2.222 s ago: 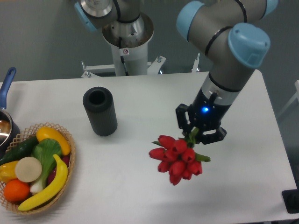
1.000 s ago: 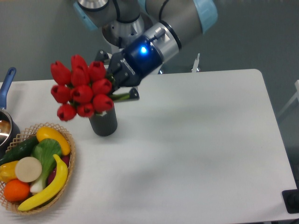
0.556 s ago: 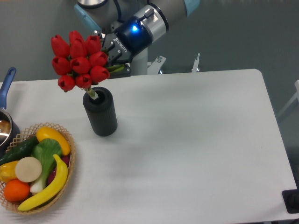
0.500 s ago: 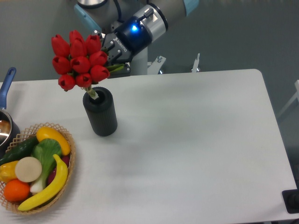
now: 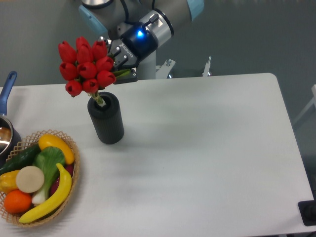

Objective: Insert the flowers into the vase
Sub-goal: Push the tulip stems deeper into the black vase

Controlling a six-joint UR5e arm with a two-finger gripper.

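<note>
Left of the claw and well below it: wicker basket (image 5: 74,163) of fruit and vegetables, blue pot handle (image 5: 7,84) at the surface's (image 5: 207,148) far left edge. Not part of the task.

Just left of the claw: the flowers (image 5: 86,69), tight red bunch, tilted, heads up and to the left. Stem ends directly below the bunch, just entering the mouth of the vase (image 5: 106,118); buds well clear of the rim. Vase upright, below and left of the claw.

Claw (image 5: 118,63) pinching the bunch at the green stems and leaves, right under the buds.

Handling judgement: light, soft, top-heavy bunch; stems likely bend rather than push. Buds crushable, so keep hold on stems only, near the heads. Tilt risks stems catching the rim; straighten toward vertical before lowering. Vase looks matte, ribbed, stiff; tall and narrow, so apt to tip under side load.
</note>
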